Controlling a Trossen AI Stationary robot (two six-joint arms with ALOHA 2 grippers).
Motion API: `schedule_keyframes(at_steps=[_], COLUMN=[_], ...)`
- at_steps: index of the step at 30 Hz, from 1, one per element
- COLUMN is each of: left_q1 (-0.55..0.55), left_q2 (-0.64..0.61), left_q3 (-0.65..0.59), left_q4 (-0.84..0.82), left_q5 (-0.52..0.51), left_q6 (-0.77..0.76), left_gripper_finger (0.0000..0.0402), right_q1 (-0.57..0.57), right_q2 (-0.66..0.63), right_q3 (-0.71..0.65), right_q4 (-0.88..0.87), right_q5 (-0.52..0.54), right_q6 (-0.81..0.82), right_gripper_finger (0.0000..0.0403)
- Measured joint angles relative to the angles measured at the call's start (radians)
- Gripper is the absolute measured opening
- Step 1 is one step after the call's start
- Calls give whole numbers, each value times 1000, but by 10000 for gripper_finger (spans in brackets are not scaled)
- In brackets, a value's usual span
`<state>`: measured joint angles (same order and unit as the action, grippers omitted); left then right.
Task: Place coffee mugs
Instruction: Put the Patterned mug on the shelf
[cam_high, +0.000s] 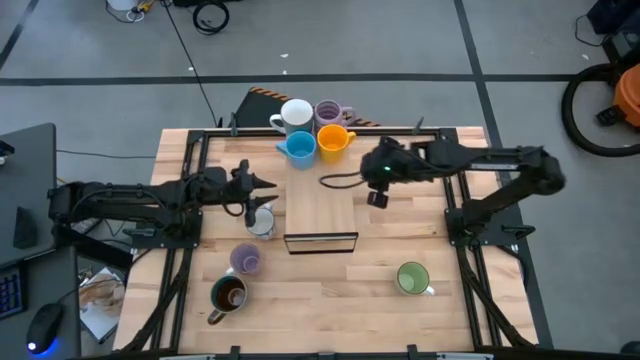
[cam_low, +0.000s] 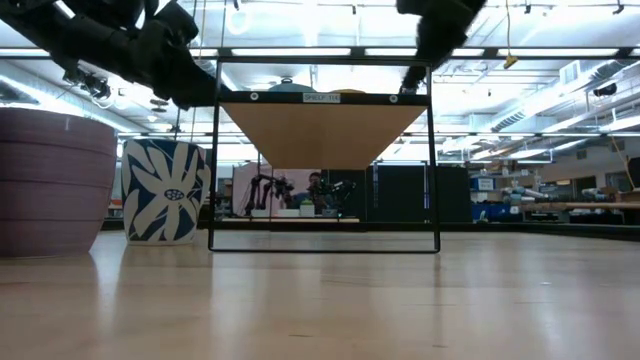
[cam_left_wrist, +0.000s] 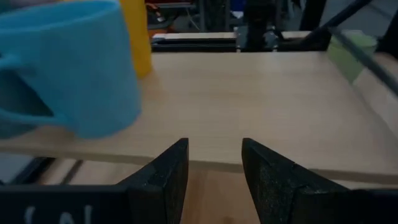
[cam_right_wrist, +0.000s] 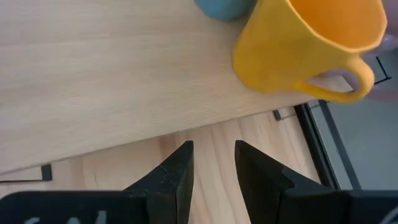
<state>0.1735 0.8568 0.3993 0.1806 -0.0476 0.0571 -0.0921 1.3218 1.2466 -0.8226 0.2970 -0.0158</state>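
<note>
4 mugs on shelf | left gripper, right gripper: fingers slightly parted, holding nothing

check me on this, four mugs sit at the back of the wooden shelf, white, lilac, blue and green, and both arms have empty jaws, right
Nearly. The fourth mug at the back of the wooden shelf is the orange mug, not green; the high view shows it beside the blue mug, behind them the white mug and lilac mug. The green mug stands on the table, front right. Left gripper and right gripper are both empty.
</note>
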Motion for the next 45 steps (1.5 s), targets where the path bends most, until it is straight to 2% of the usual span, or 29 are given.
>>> schedule_keyframes(at_steps=[3,10,15,20,23,27,30,37,42,45], left_q1=[-10,-10,-11,-69,-140,-231,-280,-371,-431,-438], left_q2=[-6,-5,-6,9,23,64,104,187,230,249], left_q3=[41,243,368,427,428,429,428,428,428,428], left_q4=[-73,-521,-826,-1008,-1027,-1041,-1053,-1167,-1170,-1165], left_q5=[-30,-61,-64,-38,-42,-165,-217,-238,-332,-337], left_q6=[-96,-165,-37,297,487,612,661,693,822,869], left_gripper_finger=[155,155,155,155,155,155,155,155,155,155], right_q1=[-1,-8,-10,-10,-10,-10,-10,-10,-10,-10], right_q2=[-87,-237,-298,-328,-335,-335,-335,-335,-335,-335], right_q3=[-125,-363,-482,-578,-608,-613,-613,-613,-613,-613], right_q4=[117,378,536,696,745,748,751,781,806,812], right_q5=[2,27,27,27,26,24,24,23,16,16], right_q6=[-23,-120,-172,-198,-200,-184,-165,-137,-136,-133], right_gripper_finger=[123,123,123,123,123,123,123,123,123,123])
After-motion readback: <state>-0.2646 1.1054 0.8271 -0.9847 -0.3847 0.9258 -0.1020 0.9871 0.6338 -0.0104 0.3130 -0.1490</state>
